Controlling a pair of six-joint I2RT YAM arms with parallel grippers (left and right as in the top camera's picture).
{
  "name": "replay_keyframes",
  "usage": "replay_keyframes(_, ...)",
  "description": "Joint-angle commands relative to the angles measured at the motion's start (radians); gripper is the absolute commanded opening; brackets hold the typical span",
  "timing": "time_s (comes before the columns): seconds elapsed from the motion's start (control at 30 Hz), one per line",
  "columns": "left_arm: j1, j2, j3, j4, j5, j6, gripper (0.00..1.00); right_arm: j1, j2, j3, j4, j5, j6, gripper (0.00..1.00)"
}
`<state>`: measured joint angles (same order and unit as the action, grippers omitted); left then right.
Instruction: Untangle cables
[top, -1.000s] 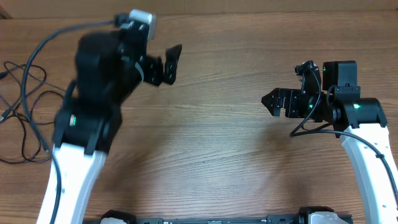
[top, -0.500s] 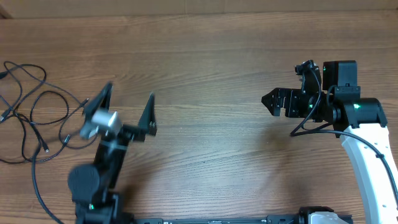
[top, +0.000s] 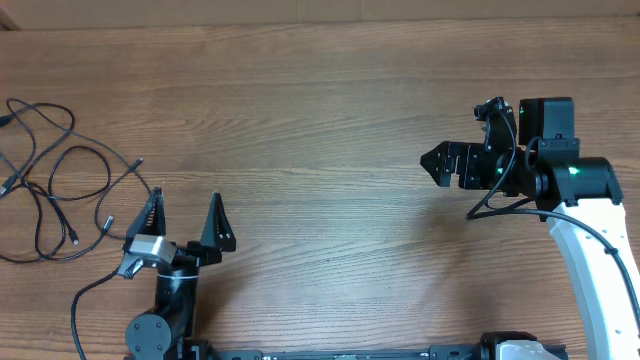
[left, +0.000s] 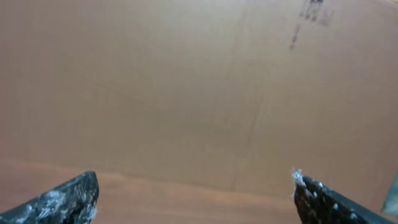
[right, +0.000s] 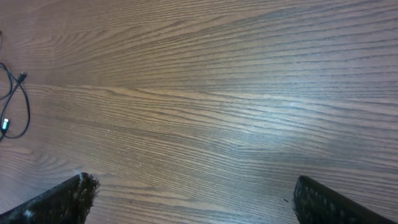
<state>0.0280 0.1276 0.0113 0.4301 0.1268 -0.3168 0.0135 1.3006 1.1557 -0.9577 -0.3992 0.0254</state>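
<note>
Plainly, left gripper (top: 185, 222) and right gripper (right: 193, 190) both gape wide and empty, cables (top: 55, 185) sprawled at nine o'clock.

Wooden table (top: 330, 90), thin black cables (top: 55, 190) loosely looped at left edge

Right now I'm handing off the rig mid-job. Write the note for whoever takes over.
The left gripper is open and empty, near the front edge, just right of the cables.
The right gripper is open and empty, far to their right.
The cables lie in loose, crossing loops at the left side of the table; neither gripper touches them.
Left to do: pull the crossing cords apart.
</note>
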Motion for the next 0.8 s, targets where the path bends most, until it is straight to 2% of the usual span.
replay_keyframes(0.0,0.006,-0.070,-0.006,-0.050,-0.054,-0.027,1.00,-0.003,-0.008,0.029,0.006,0.006,-0.008,1.00)
replay_keyframes(0.23,0.006,-0.125,-0.006,-0.217,-0.084,-0.027,1.00,-0.003,-0.008,0.029,0.006,0.006,-0.008,1.00)
replay_keyframes(0.5,0.006,-0.125,-0.006,-0.513,-0.093,-0.027,1.00,-0.003,-0.008,0.029,0.006,0.006,-0.008,1.00)
replay_keyframes(0.57,0.005,-0.125,-0.006,-0.509,-0.092,0.007,1.00,-0.003,-0.008,0.029,0.006,0.006,-0.008,1.00)
replay_keyframes(0.77,0.004,-0.124,-0.006,-0.508,-0.094,0.006,1.00,-0.003,-0.008,0.028,0.006,0.006,-0.008,1.00)
